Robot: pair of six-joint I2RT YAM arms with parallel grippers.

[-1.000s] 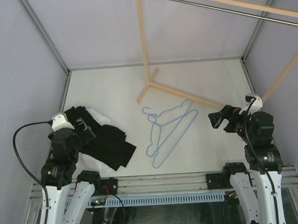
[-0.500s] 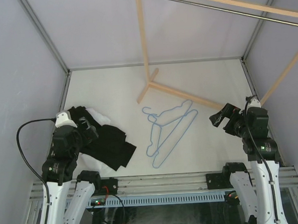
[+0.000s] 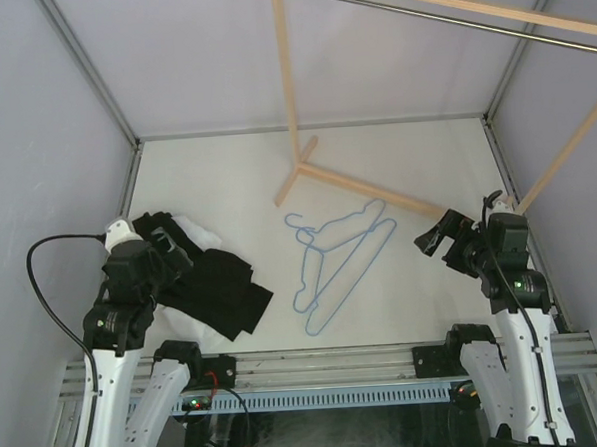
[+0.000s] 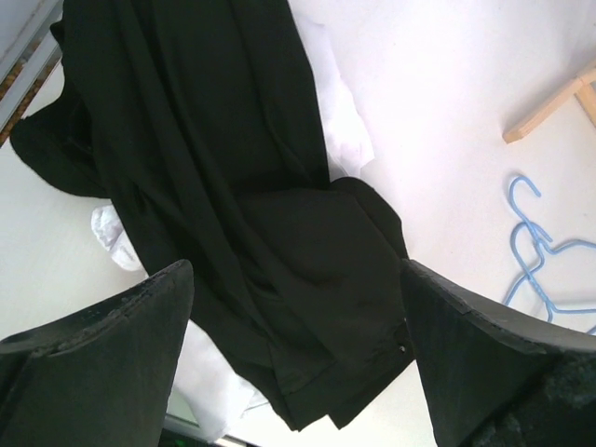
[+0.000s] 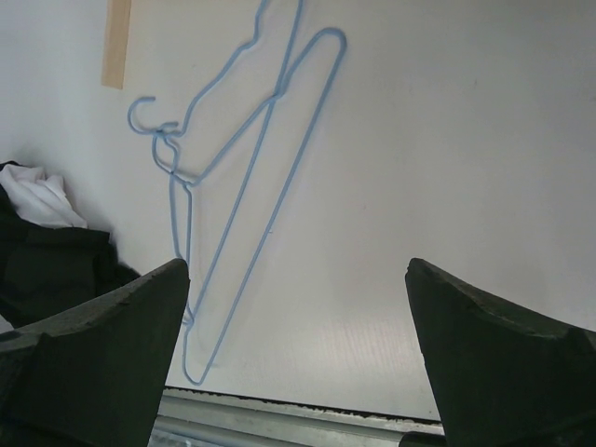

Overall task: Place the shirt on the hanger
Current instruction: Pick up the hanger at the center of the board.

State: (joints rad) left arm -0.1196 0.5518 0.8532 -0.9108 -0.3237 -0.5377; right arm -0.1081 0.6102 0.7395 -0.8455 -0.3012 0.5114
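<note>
The white shirt [image 3: 192, 230] lies crumpled at the table's left, mostly hidden under a black garment [image 3: 217, 285]. In the left wrist view only white edges [image 4: 345, 140] show round the black cloth [image 4: 233, 186]. Overlapping light blue wire hangers [image 3: 342, 259] lie flat mid-table and also show in the right wrist view [image 5: 250, 182]. My left gripper [image 3: 172, 260] [image 4: 296, 279] is open and empty, above the black garment. My right gripper [image 3: 432, 238] [image 5: 296, 270] is open and empty, above bare table to the right of the hangers.
A wooden rack stands at the back, with its foot [image 3: 348, 182] on the table just beyond the hangers, an upright post [image 3: 286, 74] and a metal rail [image 3: 448, 17] overhead. Grey walls enclose the table. The metal front edge [image 5: 307, 414] lies close below my right gripper.
Both wrists have shifted slightly, and the right arm has settled a little lower and nearer. Both grippers stay open. The garments and hangers have not moved.
</note>
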